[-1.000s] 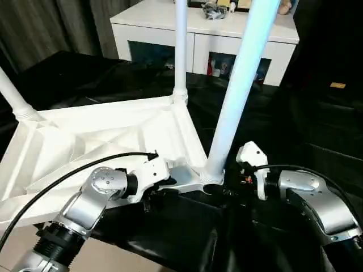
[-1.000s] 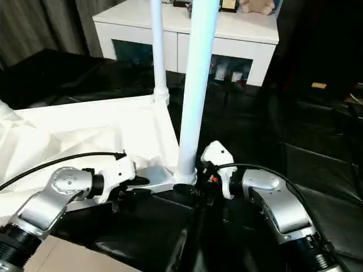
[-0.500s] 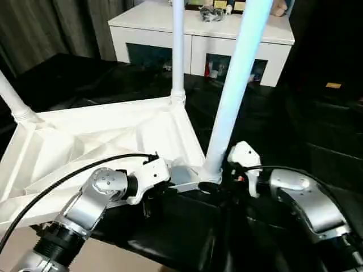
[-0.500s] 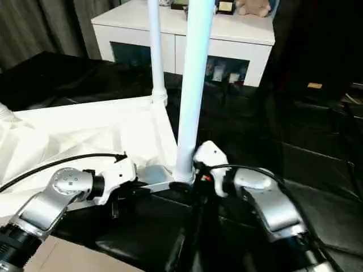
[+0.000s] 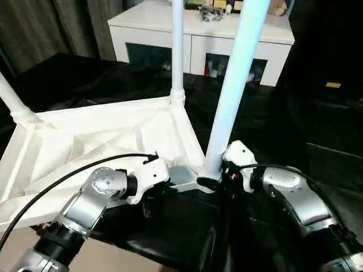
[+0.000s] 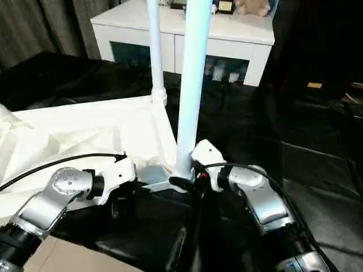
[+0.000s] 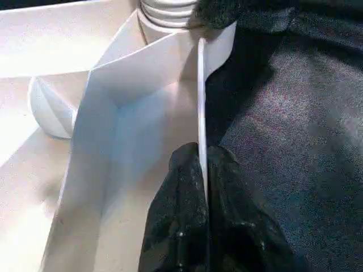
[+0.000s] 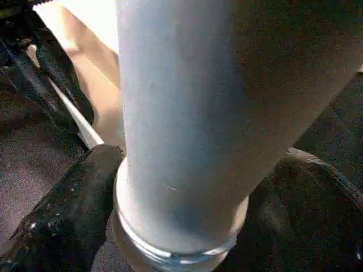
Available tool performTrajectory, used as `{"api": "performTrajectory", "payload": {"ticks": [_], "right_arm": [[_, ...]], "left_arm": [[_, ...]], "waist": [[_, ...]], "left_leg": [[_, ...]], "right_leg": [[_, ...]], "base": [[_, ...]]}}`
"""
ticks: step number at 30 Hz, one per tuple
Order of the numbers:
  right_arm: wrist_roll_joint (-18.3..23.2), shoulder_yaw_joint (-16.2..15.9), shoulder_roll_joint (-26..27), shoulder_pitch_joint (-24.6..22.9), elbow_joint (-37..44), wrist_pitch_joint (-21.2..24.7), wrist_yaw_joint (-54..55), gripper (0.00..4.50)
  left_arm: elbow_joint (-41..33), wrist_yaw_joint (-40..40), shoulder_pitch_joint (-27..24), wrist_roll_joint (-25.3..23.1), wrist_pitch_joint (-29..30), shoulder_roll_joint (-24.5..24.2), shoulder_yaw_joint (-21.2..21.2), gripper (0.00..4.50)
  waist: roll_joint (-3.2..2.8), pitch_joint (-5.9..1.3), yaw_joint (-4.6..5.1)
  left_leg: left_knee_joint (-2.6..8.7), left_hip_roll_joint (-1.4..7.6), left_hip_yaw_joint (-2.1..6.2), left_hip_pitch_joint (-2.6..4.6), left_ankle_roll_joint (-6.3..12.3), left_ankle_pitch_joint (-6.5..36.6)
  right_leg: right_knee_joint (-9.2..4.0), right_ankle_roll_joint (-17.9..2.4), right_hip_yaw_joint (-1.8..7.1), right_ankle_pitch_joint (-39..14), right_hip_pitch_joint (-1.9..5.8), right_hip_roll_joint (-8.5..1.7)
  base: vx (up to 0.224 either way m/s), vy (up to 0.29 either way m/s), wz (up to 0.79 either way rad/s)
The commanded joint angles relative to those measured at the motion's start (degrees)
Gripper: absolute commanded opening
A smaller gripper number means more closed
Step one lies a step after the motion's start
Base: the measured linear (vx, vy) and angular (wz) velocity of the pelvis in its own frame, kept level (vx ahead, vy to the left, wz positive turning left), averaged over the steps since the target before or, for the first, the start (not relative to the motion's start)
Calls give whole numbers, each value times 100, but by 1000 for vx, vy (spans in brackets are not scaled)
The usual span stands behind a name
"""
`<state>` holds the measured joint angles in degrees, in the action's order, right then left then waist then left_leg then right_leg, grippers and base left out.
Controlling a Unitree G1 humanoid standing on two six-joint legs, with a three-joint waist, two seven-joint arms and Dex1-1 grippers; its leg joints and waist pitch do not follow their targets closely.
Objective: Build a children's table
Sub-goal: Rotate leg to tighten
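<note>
left gripper (image 7: 203, 170) pinches the table's rim (image 7: 200, 90); right gripper (image 8: 176, 226) clasps the near leg's (image 5: 232, 85) base.

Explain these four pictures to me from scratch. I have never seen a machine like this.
This is a humanoid robot with two silver arms, each ending in a gripper of two black fingers. Two pictures come from cameras on its head, looking down over its arms; the other two come from a camera on each wrist.

A small white plastic children's table lies upside down on a black cloth, its legs pointing up. The left gripper pinches the thin rim of the tabletop near a corner. The right gripper has a finger on each side of the base of the nearest leg, where it enters its corner socket. Behind stands a white cabinet.
</note>
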<state>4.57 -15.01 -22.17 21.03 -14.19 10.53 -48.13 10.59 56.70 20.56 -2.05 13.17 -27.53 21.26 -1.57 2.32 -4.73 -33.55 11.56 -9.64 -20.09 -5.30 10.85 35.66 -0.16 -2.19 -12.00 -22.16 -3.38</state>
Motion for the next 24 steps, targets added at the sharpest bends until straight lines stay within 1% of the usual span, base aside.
{"api": "performTrajectory", "payload": {"ticks": [1,2,3,5,6,7,10,13,14,15,16,17,18,19,20,21,22,23,24], "right_arm": [[-34,-20,4,156,-32,-95,-54,440],[-54,-51,-9,162,-75,-152,-81,422],[-56,-58,-12,164,-107,-185,-90,411],[-62,-48,-6,173,-174,-245,-106,411],[-62,-43,0,180,-192,-254,-113,386],[-58,-35,8,191,-218,-263,-128,374],[-33,-24,29,205,-270,-273,-175,363],[75,1,68,153,-275,-216,-285,324],[120,23,89,119,-269,-176,-299,324],[159,49,115,76,-267,-138,-290,308],[184,72,136,57,-284,-119,-274,308],[210,114,181,40,-318,-62,-202,294],[232,190,267,25,-398,63,-36,294],[162,299,428,29,-556,314,387,286],[152,310,446,31,-573,338,435,286],[60,434,640,55,-728,561,947,280],[44,471,694,63,-765,615,1082,276],[0,557,835,90,-874,744,1430,274],[-33,611,935,113,-958,829,1674,273]], "left_arm": [[181,-103,1,-67,-1,-42,-56,4],[192,-100,2,-69,-10,-48,-59,1],[195,-98,3,-72,-12,-54,-60,0],[196,-94,5,-69,-10,-58,-63,0],[200,-94,6,-67,-13,-59,-66,0],[206,-93,8,-64,-18,-64,-69,0],[215,-94,6,-57,-12,-66,-78,0],[215,-100,-22,-37,2,-62,-91,0],[214,-115,-33,-30,20,-57,-103,0],[214,-140,-46,-24,42,-52,-119,0],[219,-156,-51,-24,50,-48,-128,0],[236,-208,-57,-15,103,-22,-156,0],[292,-337,-51,-13,211,44,-209,0],[430,-656,-2,-51,357,206,-299,0],[445,-691,4,-55,372,225,-308,0],[587,-1039,68,-107,486,423,-378,0],[622,-1128,84,-121,514,476,-392,0],[720,-1373,135,-156,601,623,-435,0],[793,-1553,174,-180,669,731,-469,0]], "waist": [[16,-283,-5],[24,-283,-4],[8,-282,-3],[18,-280,-1],[19,-279,-1],[39,-279,4],[34,-279,6],[43,-280,9],[47,-276,9],[49,-276,8],[46,-273,12],[46,-276,9],[47,-274,17],[46,-267,31],[39,-259,44],[47,-257,44],[30,-252,52],[33,-248,65],[31,-251,73]], "left_leg": [[395,116,27,-10,93,1277],[395,116,29,-14,93,1262],[399,120,28,-6,90,1291],[399,118,29,-9,91,1311],[399,117,28,-15,95,1295],[399,116,25,-16,102,1290],[400,118,28,-14,122,1286],[400,123,27,-13,136,1277],[400,121,27,-19,147,1262],[402,122,26,-19,154,1242],[405,123,25,-17,153,1259],[402,123,24,-16,150,1260],[403,120,23,-21,146,1254],[410,114,20,-23,133,1250],[415,110,18,-13,89,1297],[425,107,29,-13,56,1351],[432,111,28,-9,31,1367],[437,102,28,6,-3,1441],[435,93,34,11,-51,1443]], "right_leg": [[-452,-1174,230,-937,224,-369],[-448,-1170,231,-922,230,-368],[-453,-1171,228,-944,218,-368],[-454,-1159,232,-978,225,-371],[-457,-1160,232,-987,225,-374],[-460,-1157,231,-1001,226,-370],[-455,-1151,230,-1037,221,-369],[-455,-1160,233,-1030,220,-372],[-456,-1163,233,-1025,221,-373],[-455,-1160,234,-1023,221,-375],[-459,-1156,233,-1065,215,-375],[-461,-1154,233,-1075,214,-376],[-459,-1153,236,-1072,216,-375],[-463,-1158,237,-1097,211,-369],[-484,-1148,235,-1222,200,-369],[-493,-1092,231,-1384,206,-374],[-495,-1076,236,-1436,200,-372],[-517,-1024,236,-1577,182,-368],[-518,-1000,234,-1679,180,-374]], "base": [[0,0,0],[0,0,0],[0,0,0],[0,0,0],[0,0,0],[0,0,0],[0,0,0],[0,0,0],[0,0,0],[0,0,0],[0,0,0],[0,0,0],[0,0,0],[0,0,0],[0,0,0],[0,0,0],[0,0,0],[0,0,0],[0,0,0]]}}
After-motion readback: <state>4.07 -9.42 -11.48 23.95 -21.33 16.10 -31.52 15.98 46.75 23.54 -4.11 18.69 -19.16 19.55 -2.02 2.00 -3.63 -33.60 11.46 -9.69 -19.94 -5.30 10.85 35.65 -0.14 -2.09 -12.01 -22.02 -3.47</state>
